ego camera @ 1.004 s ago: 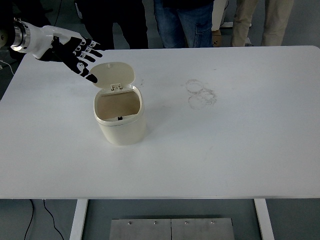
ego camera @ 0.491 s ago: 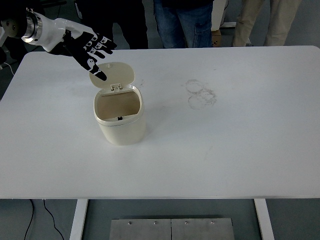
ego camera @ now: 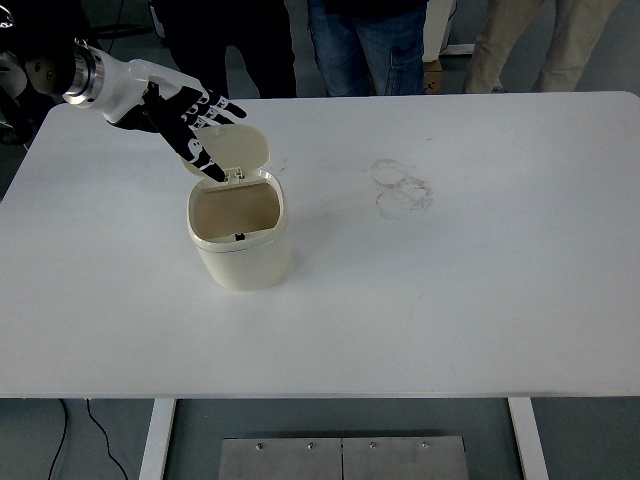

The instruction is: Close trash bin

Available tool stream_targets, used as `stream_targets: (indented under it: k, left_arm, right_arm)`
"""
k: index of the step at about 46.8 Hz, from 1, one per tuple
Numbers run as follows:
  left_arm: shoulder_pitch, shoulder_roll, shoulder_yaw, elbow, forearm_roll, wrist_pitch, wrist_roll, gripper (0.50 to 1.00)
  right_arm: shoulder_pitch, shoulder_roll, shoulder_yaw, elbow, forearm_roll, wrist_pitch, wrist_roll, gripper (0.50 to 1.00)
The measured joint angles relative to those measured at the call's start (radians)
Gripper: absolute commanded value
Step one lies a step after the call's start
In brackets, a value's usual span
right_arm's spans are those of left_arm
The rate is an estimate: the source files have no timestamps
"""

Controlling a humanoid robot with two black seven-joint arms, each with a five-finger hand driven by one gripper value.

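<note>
Since the earlier frame the left hand (ego camera: 185,115) has moved rightward over the raised lid (ego camera: 235,148), its spread fingers (ego camera: 208,160) hiding the lid's left part. Just below them stands the open trash bin (ego camera: 241,240) on the white desk (ego camera: 450,280); faint ring marks (ego camera: 402,188) lie well right, people's legs (ego camera: 365,45) beyond the desk.

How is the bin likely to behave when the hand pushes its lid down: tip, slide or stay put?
The bin looks empty inside, so it is probably light and may slide on the smooth table. It is squat, so tipping seems unlikely. The lid is hinged at the back rim; the left hand should find it swings stiffly, not floppily.
</note>
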Motion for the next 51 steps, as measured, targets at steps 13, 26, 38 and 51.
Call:
stream_targets:
  k: [13, 26, 38, 51]
  left_arm:
    - [-0.006, -0.007, 0.0, -0.018, -0.001, 0.0, 0.0, 1.0]
    - [-0.006, -0.018, 0.0, -0.044, -0.002, -0.001, 0.015, 1.0]
    - [-0.007, -0.019, 0.003, -0.053, -0.002, -0.001, 0.036, 1.0]
    - [0.0, -0.019, 0.009, -0.068, 0.0, -0.001, 0.037, 1.0]
  right_arm:
    - [0.0, 0.0, 0.001, 0.0, 0.0, 0.0, 0.0, 0.991]
    - [0.0, 0.0, 0.001, 0.0, 0.0, 0.0, 0.0, 0.989]
    - [0.0, 0.0, 0.001, 0.0, 0.0, 0.0, 0.0, 0.991]
    - [0.0, 0.0, 0.0, 0.0, 0.0, 0.0, 0.0, 0.989]
